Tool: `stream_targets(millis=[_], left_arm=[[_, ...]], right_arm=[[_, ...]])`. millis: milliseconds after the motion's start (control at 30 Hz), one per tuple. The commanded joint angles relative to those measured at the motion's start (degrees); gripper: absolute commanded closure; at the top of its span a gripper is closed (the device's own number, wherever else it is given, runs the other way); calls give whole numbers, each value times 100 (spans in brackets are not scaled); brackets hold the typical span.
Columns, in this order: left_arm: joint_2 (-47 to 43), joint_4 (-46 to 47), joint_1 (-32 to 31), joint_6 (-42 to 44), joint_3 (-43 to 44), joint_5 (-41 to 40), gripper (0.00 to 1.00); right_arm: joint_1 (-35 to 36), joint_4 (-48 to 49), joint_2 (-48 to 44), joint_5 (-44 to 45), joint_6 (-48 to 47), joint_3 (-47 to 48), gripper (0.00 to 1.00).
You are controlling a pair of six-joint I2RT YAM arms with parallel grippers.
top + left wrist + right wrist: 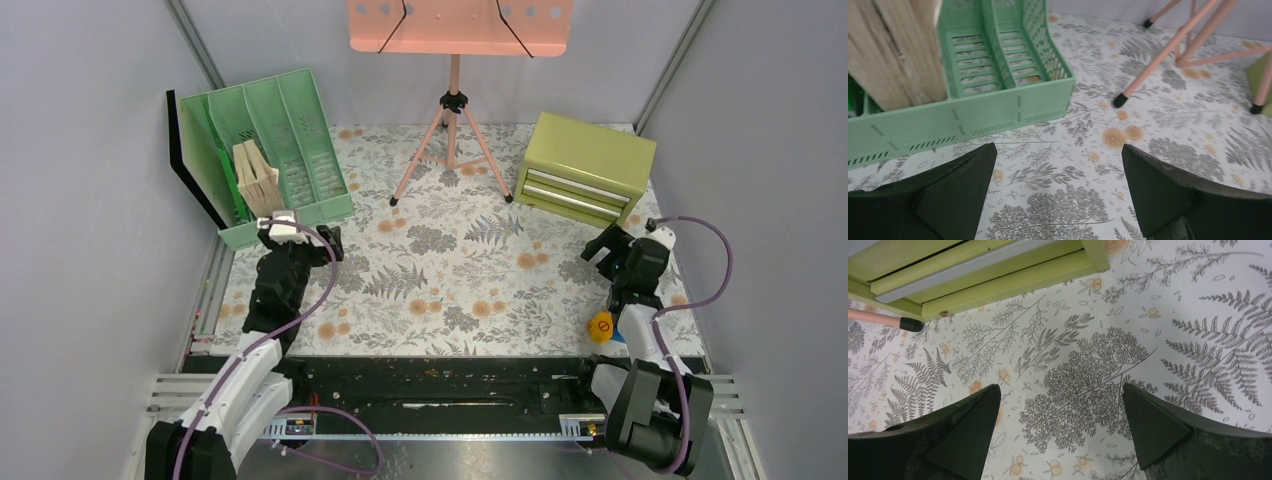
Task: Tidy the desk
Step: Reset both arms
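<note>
The desk [450,270] is a floral and fern print tabletop with orange flowers. My left gripper [300,240] is open and empty, well above the desk just in front of the green file organizer [270,150]. In the left wrist view the left gripper [1058,146] has its jaws wide apart over bare print [1058,210]. My right gripper [615,243] is open and empty, in front of the yellow-green drawer cabinet [585,165]. In the right wrist view the right gripper [1061,386] shows only print between its jaws.
The organizer [1013,107] holds beige wooden boards [893,50] in its left slots. A pink music stand [455,25] stands at back centre on a tripod, one foot [1120,100] near the organizer. The cabinet's base [973,270] is close ahead. A small yellow round thing [600,326] sits by the right arm.
</note>
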Motion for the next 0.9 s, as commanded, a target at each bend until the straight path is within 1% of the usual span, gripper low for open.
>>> stream_targets(millis=[0,67,133,167,267,367,433,533,600,633,667,733,800,833,867], left_arm=[[172,617,26,-29,-258,-895,1],[241,763,27,131,-377,-1186,1],[392,865,37,671,-416,-1010,1],[490,892,37,764,-399,-905,1],[836,1389,45,622,-589,-841,1],[1266,1900,42,684,-745,-953,1],[1520,2016,60,704,-635,-1057,1],[1942,2681,145,772,-579,-742,1],[2252,2982,201,822,-497,-594,1],[2377,3023,225,936,-422,-463,1],[2494,3134,283,1043,-394,-216,1],[2904,3685,520,1173,-474,354,1],[3466,4314,717,1060,-497,507,1],[3625,4315,799,1038,-411,470,1],[3550,3877,830,809,-280,316,1]], right_arm=[[-7,1930,-88,-102,-443,-474,0],[-2,2533,32,-57,-470,-752,0],[6,2930,257,-63,-477,-824,1],[14,3074,429,-112,-484,-812,1],[32,3427,864,-202,-504,-735,1],[53,3274,1093,-429,-559,-494,1],[83,3242,1158,-541,-596,-412,1],[166,3634,1202,-689,-532,-566,0],[349,4402,1306,-708,-607,-816,1],[458,4628,1368,-688,-694,-908,0],[556,4743,1425,-675,-791,-951,0],[750,4793,1534,-673,-997,-917,1],[997,4751,1622,-655,-1286,-842,1],[1113,4850,1720,-655,-1443,-847,0],[1221,4992,1875,-680,-1588,-872,0]])
